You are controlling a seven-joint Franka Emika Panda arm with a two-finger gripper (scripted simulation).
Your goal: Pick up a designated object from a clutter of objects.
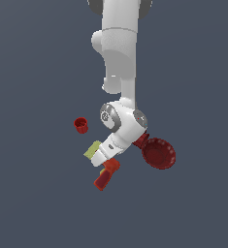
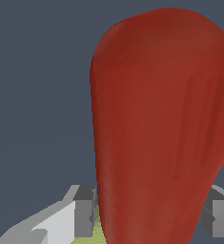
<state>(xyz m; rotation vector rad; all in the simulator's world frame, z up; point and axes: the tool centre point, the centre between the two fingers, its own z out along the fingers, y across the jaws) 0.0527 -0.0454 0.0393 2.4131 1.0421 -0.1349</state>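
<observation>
The red-orange drill toy (image 1: 104, 178) lies among the clutter just below my wrist in the exterior view. In the wrist view the drill (image 2: 161, 119) fills most of the picture and sits between my two fingers. The gripper (image 1: 108, 166) is down over its upper end. One grey finger (image 2: 84, 212) is at one side of the drill and the other finger (image 2: 219, 217) is at the opposite side. The gripper (image 2: 147, 217) is open around the drill. The lower part of the drill is hidden in the wrist view.
A small red cup (image 1: 80, 125) stands apart at the exterior view's left. A flat yellow-green rectangle (image 1: 92, 149) lies beside my hand, partly under it (image 2: 96, 233). A dark red bowl (image 1: 159, 153) sits at the right, with the dark red mug (image 1: 141, 140) half hidden behind my wrist.
</observation>
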